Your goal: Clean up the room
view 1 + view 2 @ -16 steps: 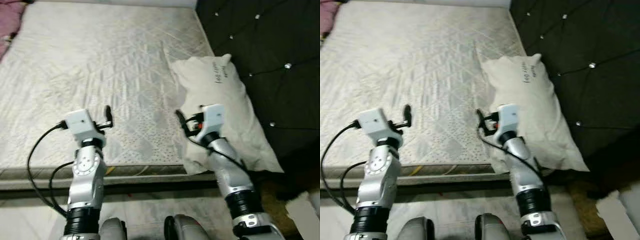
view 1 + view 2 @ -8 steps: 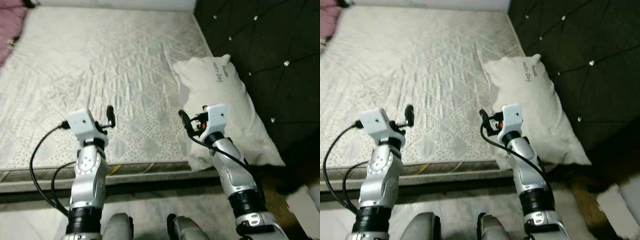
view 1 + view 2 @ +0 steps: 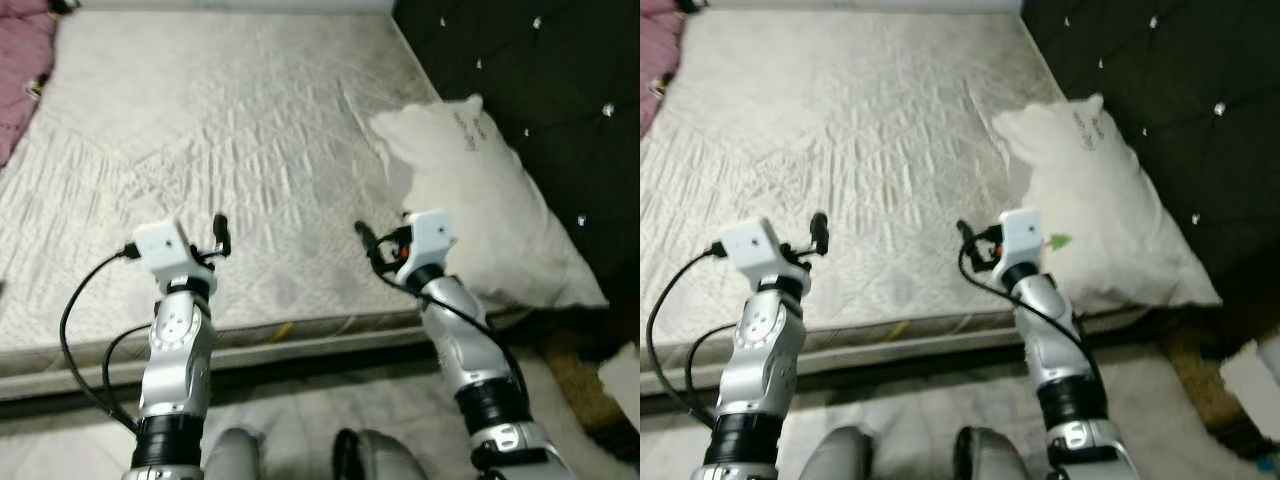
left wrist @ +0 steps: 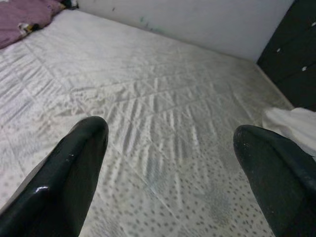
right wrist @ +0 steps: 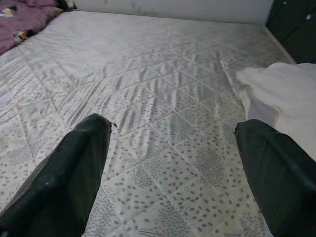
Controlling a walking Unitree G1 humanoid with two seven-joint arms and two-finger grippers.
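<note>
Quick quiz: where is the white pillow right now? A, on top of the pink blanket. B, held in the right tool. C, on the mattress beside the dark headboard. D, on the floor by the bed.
C: the pillow lies on the mattress along the dark tufted headboard, and the right tool is open, beside the pillow, holding nothing.

Quilted matt cloth mattress (image 3: 250,130); soft cloth pillow (image 3: 490,200).
</note>
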